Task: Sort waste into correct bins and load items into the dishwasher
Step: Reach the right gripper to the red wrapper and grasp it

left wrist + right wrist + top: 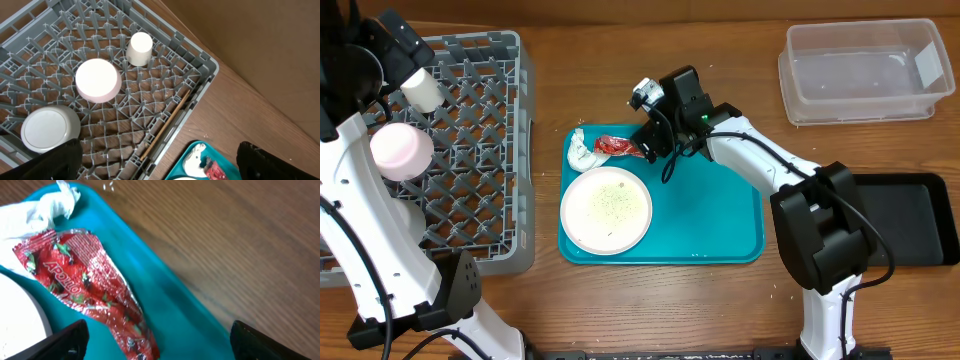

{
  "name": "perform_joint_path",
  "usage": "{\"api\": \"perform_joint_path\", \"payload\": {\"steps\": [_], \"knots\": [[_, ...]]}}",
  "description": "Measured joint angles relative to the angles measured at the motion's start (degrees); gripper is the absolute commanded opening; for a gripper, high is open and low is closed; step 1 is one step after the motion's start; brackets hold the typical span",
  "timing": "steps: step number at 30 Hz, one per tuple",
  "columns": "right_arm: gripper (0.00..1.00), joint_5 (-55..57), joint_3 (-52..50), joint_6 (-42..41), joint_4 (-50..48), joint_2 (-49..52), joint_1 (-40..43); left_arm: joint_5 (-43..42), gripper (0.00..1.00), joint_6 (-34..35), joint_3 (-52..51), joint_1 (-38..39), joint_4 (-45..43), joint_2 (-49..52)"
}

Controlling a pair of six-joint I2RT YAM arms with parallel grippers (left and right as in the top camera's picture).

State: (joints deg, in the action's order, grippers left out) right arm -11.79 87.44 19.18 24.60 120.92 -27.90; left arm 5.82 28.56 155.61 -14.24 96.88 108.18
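Observation:
A red wrapper (pixel 616 147) (pixel 85 280) lies at the back left of the teal tray (pixel 710 225), touching a crumpled white napkin (pixel 582 152) (pixel 30 210). A crumb-speckled white plate (pixel 606 209) sits in front of them. My right gripper (pixel 655 150) (pixel 160 342) hangs low over the wrapper, open, its jaws astride the wrapper's near end. The grey dish rack (pixel 525 150) (pixel 200 55) holds a small cup (pixel 139 48) and two upturned bowls (pixel 98 80) (pixel 49 129). My left gripper (pixel 160 162) hovers open and empty above the rack's corner.
A clear tub (pixel 865 70) stands at the back right. A black tray (pixel 910 220) lies at the right edge, beside the right arm's base. A wooden stick (pixel 165 127) lies inside the rack along its wall.

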Motion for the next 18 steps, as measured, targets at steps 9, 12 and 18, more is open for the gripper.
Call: {"api": "perform_joint_path", "payload": {"steps": [9, 12, 18], "knots": [[0.80, 0.0, 0.0, -3.3, 1.8, 0.7, 0.0, 0.0, 1.00, 0.0, 0.0, 0.0, 0.0, 0.0], [0.80, 0.0, 0.0, -4.0, 2.2, 1.7, 0.0, 0.0, 1.00, 0.0, 0.0, 0.0, 0.0, 0.0], [0.68, -1.4, 0.0, -5.1, 3.7, 2.5, 0.0, 0.0, 1.00, 0.0, 0.0, 0.0, 0.0, 0.0]]}}
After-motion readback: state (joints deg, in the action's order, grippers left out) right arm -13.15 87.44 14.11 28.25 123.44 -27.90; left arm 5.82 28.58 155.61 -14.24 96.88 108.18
